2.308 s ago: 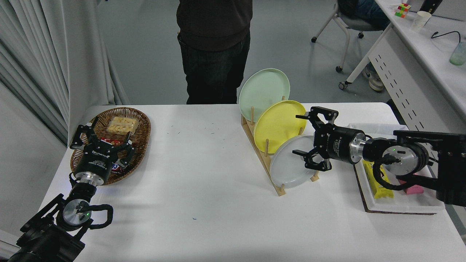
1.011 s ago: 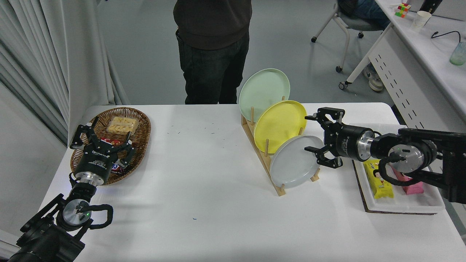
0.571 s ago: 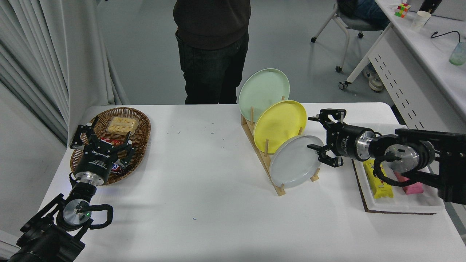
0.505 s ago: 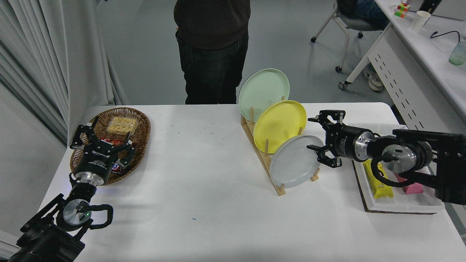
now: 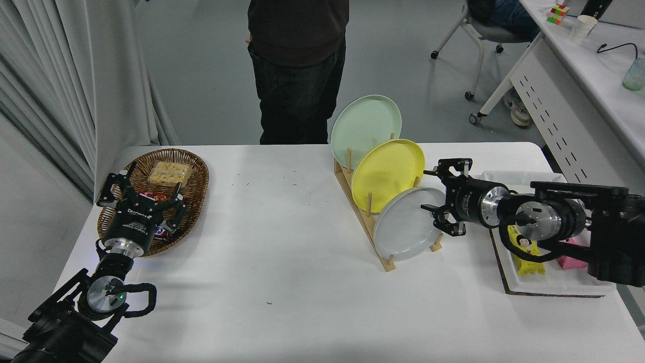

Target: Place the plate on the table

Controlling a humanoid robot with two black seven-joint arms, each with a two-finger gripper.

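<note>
The light-grey plate point(image 5: 405, 227) stands on edge in the front slot of a wooden rack point(image 5: 367, 228) on the white table point(image 5: 282, 262). Behind it in the rack lean a yellow plate point(image 5: 385, 171) and a pale mint-green plate point(image 5: 365, 123). My right gripper point(image 5: 434, 190) reaches in from the right and is open, its fingers at the grey plate's right rim with nothing held. My left gripper point(image 5: 138, 194) is parked open at the lower left, over a wicker basket.
A wicker basket point(image 5: 196, 176) with snacks sits at the left. A white tray point(image 5: 554, 285) holding a yellow packet point(image 5: 524, 252) and a pink item lies at the right under my right arm. A person point(image 5: 297, 65) stands at the far edge. A white desk point(image 5: 594, 75) is at the far right.
My right gripper first pulled back to the right from in front of the grey plate, then moved left again to the plate's right rim. It stayed open. The plates and left arm have not moved.
</note>
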